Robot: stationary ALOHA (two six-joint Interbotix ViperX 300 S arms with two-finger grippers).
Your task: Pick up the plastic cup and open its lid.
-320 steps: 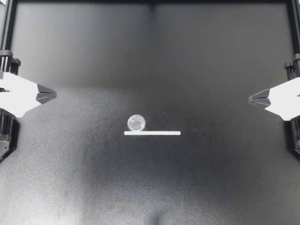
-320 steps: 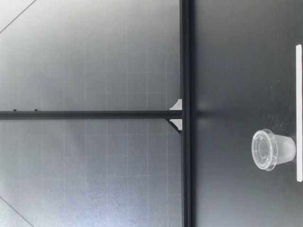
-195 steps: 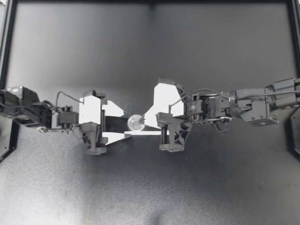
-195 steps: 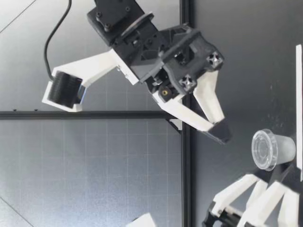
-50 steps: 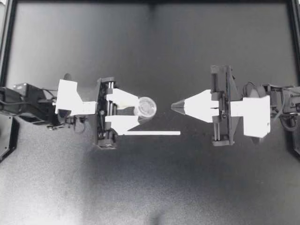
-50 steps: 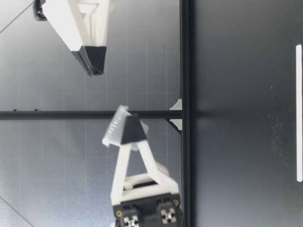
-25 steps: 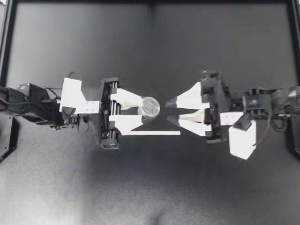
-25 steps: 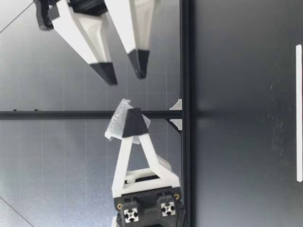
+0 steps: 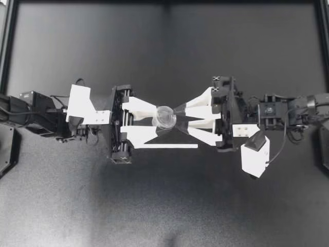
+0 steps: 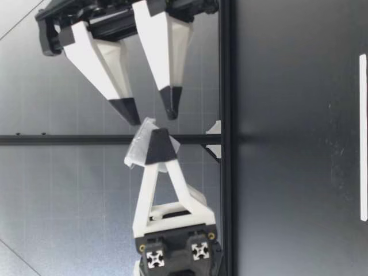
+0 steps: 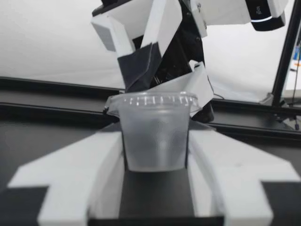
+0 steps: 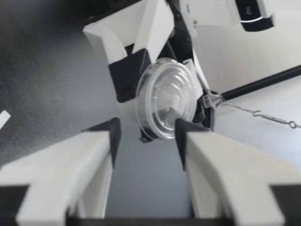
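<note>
Left pincer (image 9: 157, 121) pinches the cup (image 9: 166, 117) by its sides above the bench (image 9: 164, 206); right pincer (image 9: 179, 118), spread, straddles the lid (image 12: 165, 98).

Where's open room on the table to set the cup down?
The table is bare on both sides of the white strip. Crowded only above centre, where left gripper holds the plastic cup and right gripper flanks it.

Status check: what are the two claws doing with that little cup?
Left gripper shut on plastic cup, held off the table. Right gripper open, flanking the lid, lid on. White strip on table, not in the way.
</note>
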